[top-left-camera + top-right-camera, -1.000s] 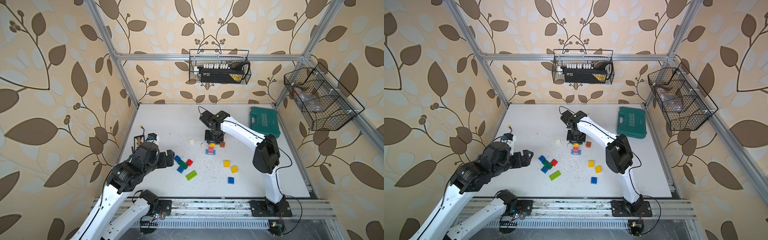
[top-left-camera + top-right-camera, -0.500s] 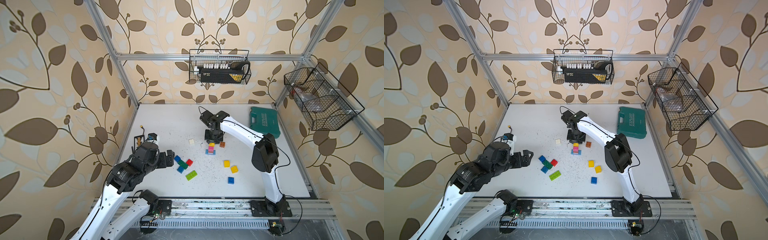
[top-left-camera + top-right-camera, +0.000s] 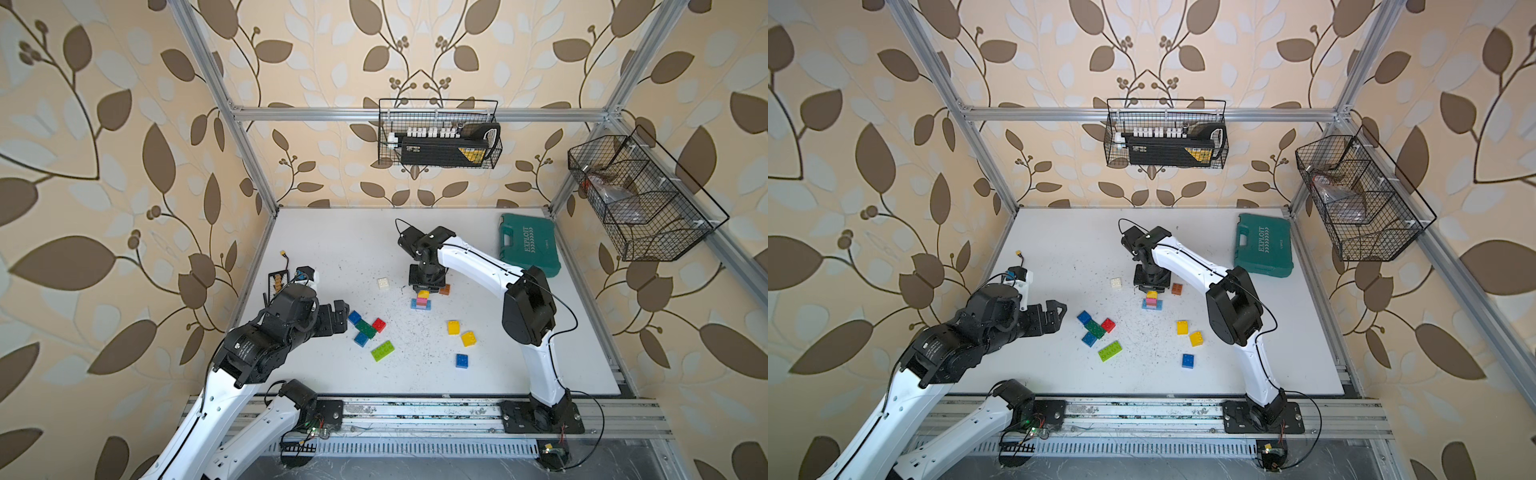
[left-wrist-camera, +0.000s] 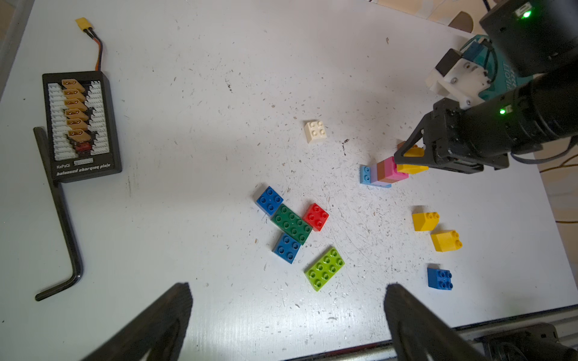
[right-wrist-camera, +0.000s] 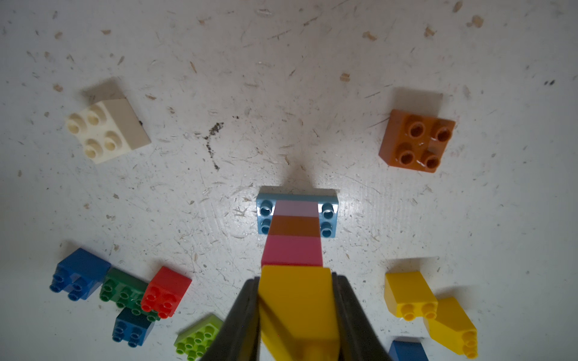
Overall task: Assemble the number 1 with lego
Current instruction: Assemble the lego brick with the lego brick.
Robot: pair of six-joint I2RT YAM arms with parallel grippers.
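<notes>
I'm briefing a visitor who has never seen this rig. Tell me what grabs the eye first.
The colourful brick tower at the centre of the table draws the eye, with the right gripper shut on the yellow brick at its top. Next, the left gripper hangs wide open beside a cluster of blue, green and red bricks. A teal tool case lies in the far right corner.

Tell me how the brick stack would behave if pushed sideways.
Probably tips, not slides: the stack is tall, one brick wide. Its wider light blue base may help slightly. The jaws closed on its yellow brick should steady it.
</notes>
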